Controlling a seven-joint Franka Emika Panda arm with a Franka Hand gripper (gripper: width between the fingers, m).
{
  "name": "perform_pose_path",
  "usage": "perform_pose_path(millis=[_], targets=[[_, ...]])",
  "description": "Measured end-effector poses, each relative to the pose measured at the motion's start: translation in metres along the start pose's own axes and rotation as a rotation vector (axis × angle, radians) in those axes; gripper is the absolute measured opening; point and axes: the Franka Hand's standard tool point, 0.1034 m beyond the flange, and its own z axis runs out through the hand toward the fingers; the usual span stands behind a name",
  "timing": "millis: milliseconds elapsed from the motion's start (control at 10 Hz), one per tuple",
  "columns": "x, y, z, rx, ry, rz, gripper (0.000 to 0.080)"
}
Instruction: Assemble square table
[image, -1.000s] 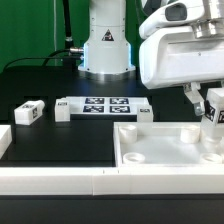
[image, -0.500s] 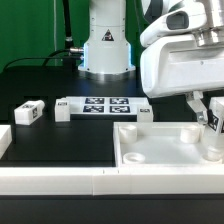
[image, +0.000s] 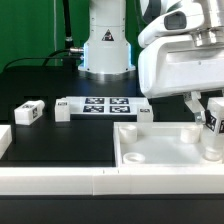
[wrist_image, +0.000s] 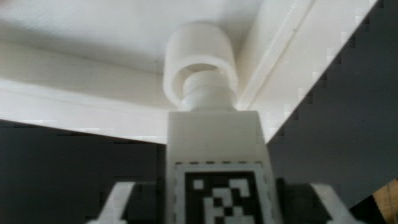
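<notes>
Nothing has stirred on the exterior view's left over the past second. The spare leg (image: 28, 112) lies on the dark surface (image: 70, 140) near the marker board (image: 100, 107), both exactly where they were. Further right, the table top (image: 165, 150) rests rim-up and has not shifted; its left corner socket (image: 135, 156) stands bare. The change is at the far right, where my arm (image: 180, 60) has sunk a little and carried the leg (image: 212, 135) lower toward the top's right-hand corner. The jaws are closed on that leg, clamping its tagged block from both sides, as the wrist view makes plain. It hangs upright, long axis roughly vertical, with its narrow rounded tip (wrist_image: 199, 70) pointing down into the angle where two rim walls meet and its tag facing the wrist camera. I cannot tell whether the tip has reached the socket below. I read this as the final approach before seating the leg, with the assembly at an early stage and the spare one waiting its turn.
</notes>
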Motion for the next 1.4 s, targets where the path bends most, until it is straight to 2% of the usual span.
perform_pose_path(millis=[700,1200,1400], targets=[[-0.014,-0.001,0.012,0.005,-0.023,-0.003,0.0284],[-0.012,-0.001,0.013,-0.001,0.009,-0.004,0.0284],[-0.012,-0.001,0.012,-0.001,0.009,-0.004,0.0565]])
